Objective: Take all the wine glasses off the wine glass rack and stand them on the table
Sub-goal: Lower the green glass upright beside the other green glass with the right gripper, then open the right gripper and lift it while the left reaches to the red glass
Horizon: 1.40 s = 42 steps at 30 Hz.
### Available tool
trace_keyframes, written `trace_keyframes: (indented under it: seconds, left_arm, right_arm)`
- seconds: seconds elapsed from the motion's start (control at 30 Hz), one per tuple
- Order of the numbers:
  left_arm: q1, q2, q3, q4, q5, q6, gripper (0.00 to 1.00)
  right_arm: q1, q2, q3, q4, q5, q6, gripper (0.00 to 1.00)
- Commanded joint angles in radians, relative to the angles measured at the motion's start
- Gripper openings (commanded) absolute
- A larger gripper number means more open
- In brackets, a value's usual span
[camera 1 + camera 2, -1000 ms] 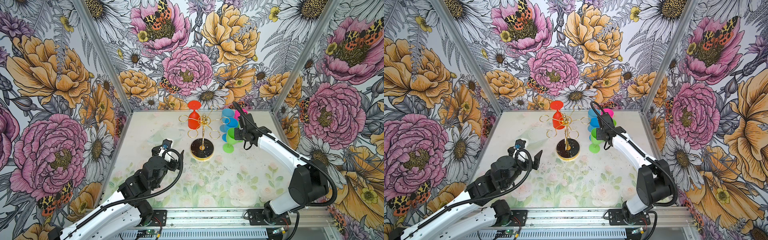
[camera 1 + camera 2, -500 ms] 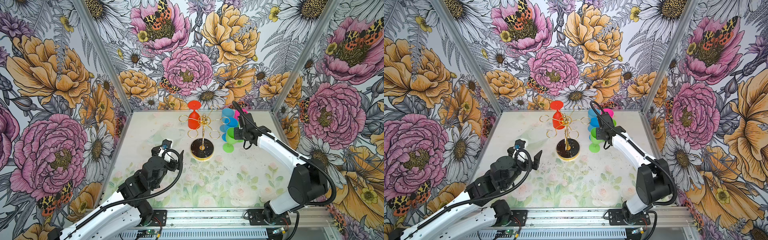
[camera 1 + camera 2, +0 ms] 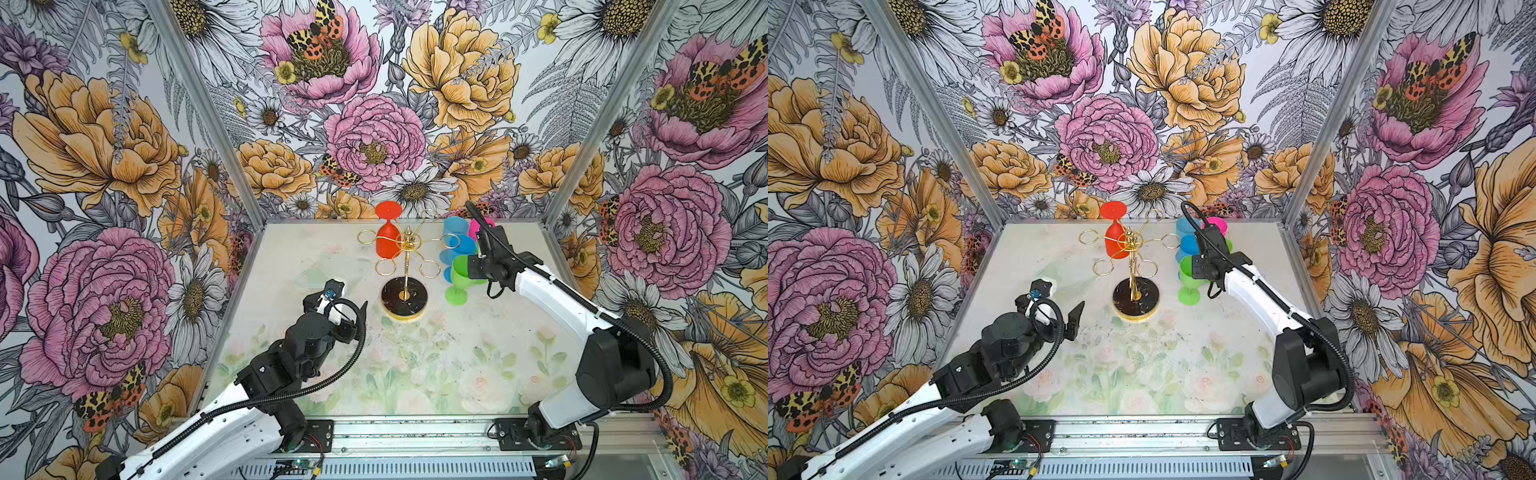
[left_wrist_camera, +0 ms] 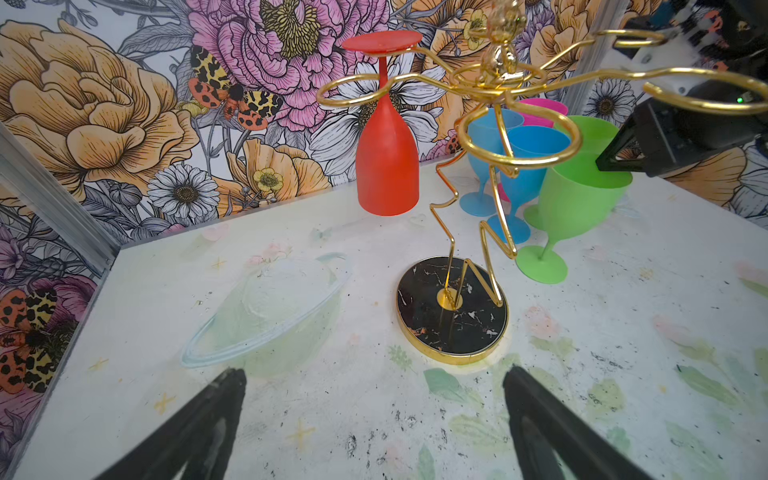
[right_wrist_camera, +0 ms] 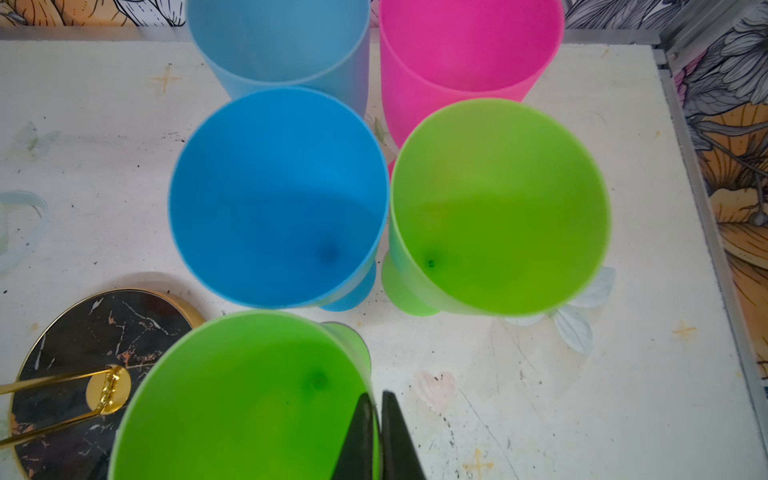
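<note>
The wine glass rack [image 3: 404, 297] is a gold wire stand on a round black base, mid-table in both top views [image 3: 1136, 297]. A red wine glass [image 3: 386, 243] hangs upside down from a rear loop, also seen in the left wrist view [image 4: 386, 166]. My right gripper [image 5: 376, 397] is shut on the rim of a green wine glass [image 5: 249, 395], one finger inside and one outside. That glass [image 3: 459, 278] stands tilted just right of the rack, its foot on the table. My left gripper [image 4: 374, 372] is open and empty to the left of the rack base [image 4: 451, 311].
Behind the held glass stands a cluster of upright glasses: a blue one [image 5: 274, 199], a paler blue one [image 5: 278, 41], a pink one [image 5: 469, 45] and another green one [image 5: 498, 208]. The back wall and the right wall are close to them.
</note>
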Motion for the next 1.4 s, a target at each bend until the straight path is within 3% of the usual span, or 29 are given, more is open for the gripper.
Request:
trace_keyframes:
  seconds: [0.0, 0.5, 0.7, 0.9, 1.07, 1.23, 1.37]
  left_arm:
    - [0.006, -0.013, -0.010, 0.003, 0.024, 0.001, 0.99]
    - [0.018, 0.016, -0.001, 0.001, 0.031, -0.005, 0.99]
    - [0.112, 0.023, 0.040, -0.025, 0.112, -0.043, 0.99]
    - [0.301, 0.026, 0.127, -0.087, 0.293, -0.090, 0.99]
    - [0.533, 0.091, 0.219, -0.136, 0.551, -0.162, 0.97]
    - [0.754, 0.222, 0.349, -0.140, 0.814, -0.261, 0.93]
    - [0.837, 0.377, 0.487, -0.140, 0.994, -0.337, 0.89]
  right_arm:
    - [-0.006, -0.013, 0.026, -0.034, -0.024, -0.001, 0.13]
    - [-0.007, -0.130, 0.099, -0.081, -0.105, -0.004, 0.54]
    - [-0.007, -0.207, 0.124, -0.093, -0.155, 0.000, 0.63]
    - [-0.008, -0.288, 0.104, -0.094, -0.248, 0.013, 0.72]
    - [-0.009, -0.350, 0.069, -0.092, -0.345, 0.003, 0.76]
    - [-0.009, -0.416, 0.006, -0.092, -0.384, -0.037, 0.77]
    - [-0.009, -0.454, -0.042, -0.091, -0.447, -0.057, 0.76]
